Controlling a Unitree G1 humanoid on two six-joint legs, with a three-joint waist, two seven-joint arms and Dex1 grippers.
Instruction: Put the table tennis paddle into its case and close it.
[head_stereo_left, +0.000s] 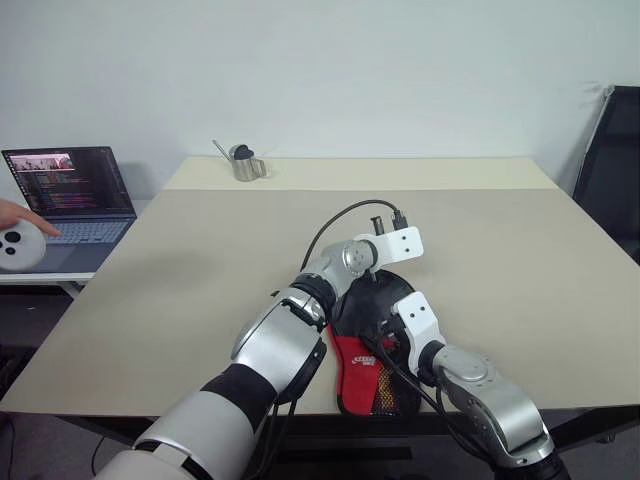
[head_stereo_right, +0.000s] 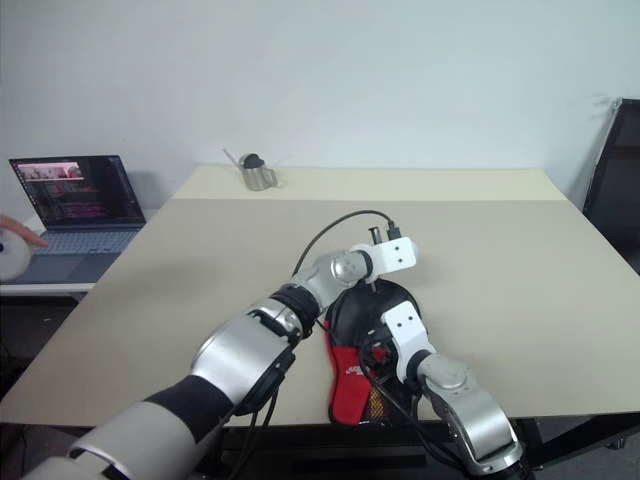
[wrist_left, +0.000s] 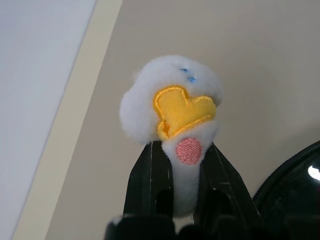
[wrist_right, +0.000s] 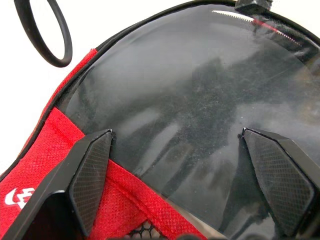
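Light: bright, even, diffuse; source not visible.
Shadows: soft, faint on the table (head_stereo_left: 520, 250).
Glare: pale sheen on the case (wrist_right: 200, 100) in the right wrist view.
Focus: ball charm (wrist_left: 172, 100) sharp; table behind slightly soft.
Blur: none evident.

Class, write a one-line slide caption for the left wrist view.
Left end effector shut on the case's white-yellow ball charm above the table.
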